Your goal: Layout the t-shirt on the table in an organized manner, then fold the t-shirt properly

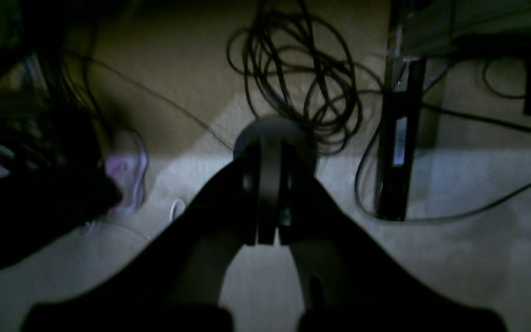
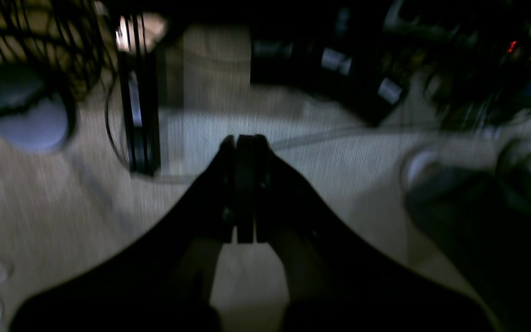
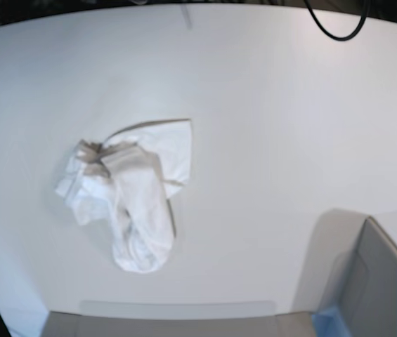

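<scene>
Nearest in the base view, a grey box with a blue edge [image 3: 374, 288] sits at the near right corner. Just beyond, left of centre, the white soft cotton t-shirt [image 3: 131, 193] lies in a crumpled heap on the large plain matte white table [image 3: 275, 126], print hidden, no arm anywhere near it. Farther off, a black cable loop [image 3: 335, 24] hangs over the far edge.

Only the wrist views show the arms: the left gripper [image 1: 265, 193] and the right gripper [image 2: 244, 189] both hang over carpeted floor, jaws pressed together, holding nothing. The left wrist view catches a tangle of black cords [image 1: 297, 69] beyond; the right shows a round grey disc [image 2: 23, 108] at far left.

The risk: with the shirt so bunched, a pinch may grab several layers together and drag the lump instead of spreading it.
</scene>
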Tool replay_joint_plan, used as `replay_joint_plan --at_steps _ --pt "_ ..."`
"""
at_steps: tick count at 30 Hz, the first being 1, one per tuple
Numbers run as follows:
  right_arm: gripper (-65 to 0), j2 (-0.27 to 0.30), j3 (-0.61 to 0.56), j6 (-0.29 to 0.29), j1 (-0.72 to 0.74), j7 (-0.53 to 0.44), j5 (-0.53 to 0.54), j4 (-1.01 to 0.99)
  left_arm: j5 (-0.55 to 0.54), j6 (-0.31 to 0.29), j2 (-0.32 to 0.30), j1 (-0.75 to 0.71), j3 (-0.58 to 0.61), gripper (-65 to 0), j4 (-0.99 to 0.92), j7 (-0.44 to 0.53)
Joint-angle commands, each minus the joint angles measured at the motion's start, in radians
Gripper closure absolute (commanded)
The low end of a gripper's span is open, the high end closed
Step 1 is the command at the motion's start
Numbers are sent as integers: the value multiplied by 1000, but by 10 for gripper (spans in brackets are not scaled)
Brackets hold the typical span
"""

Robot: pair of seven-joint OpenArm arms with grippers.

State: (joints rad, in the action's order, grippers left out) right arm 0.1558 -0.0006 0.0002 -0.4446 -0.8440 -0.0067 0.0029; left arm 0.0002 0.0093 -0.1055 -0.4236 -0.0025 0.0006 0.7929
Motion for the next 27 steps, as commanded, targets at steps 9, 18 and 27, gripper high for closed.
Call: replay_joint_plan --at_steps 9,18,27 --pt "-3 3 0 1 -112 -304 -2 10 1 2 8 -148 -4 -3 3 563" --pt "-3 -32 0 1 -270 -308 0 329 -1 2 20 -266 -54 -2 241 549" --pt "-4 -58 -2 1 -553 -304 -2 896 4 -1 114 -528 -199 -4 793 549"
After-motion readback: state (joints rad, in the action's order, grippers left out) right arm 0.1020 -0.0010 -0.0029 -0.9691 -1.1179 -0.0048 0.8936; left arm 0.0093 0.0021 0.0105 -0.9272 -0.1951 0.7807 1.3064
